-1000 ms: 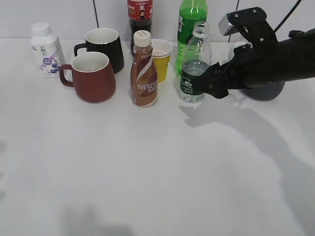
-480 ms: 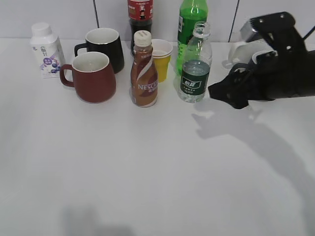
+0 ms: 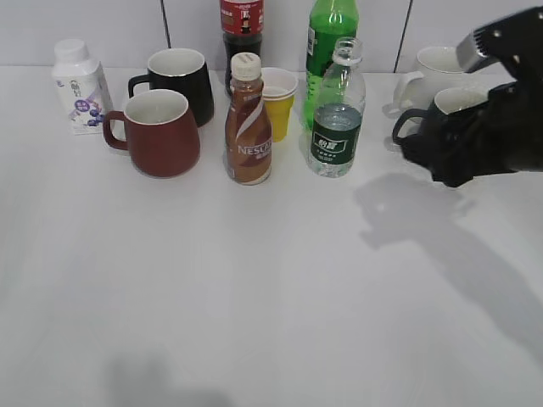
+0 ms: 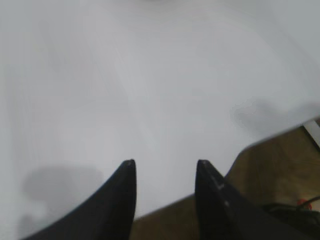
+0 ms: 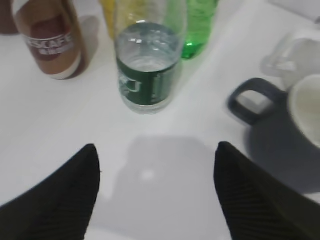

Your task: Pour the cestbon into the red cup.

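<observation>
The water bottle (image 3: 337, 110) stands uncapped between the brown coffee bottle (image 3: 248, 121) and the right gripper (image 5: 155, 192), whose fingers are spread wide and empty; the left gripper (image 4: 165, 170) is also released. The label band should be grasped squarely, kept upright until the red cup (image 3: 159, 132) is reached

White table (image 3: 254, 297); pale tiled wall (image 3: 102, 30) behind, dark seams; brown floor (image 4: 280, 165) past table edge.

I see the cestbon (image 3: 337, 110) clear with dark green label (white lettering), the red cup (image 3: 160, 132) white inside.
</observation>
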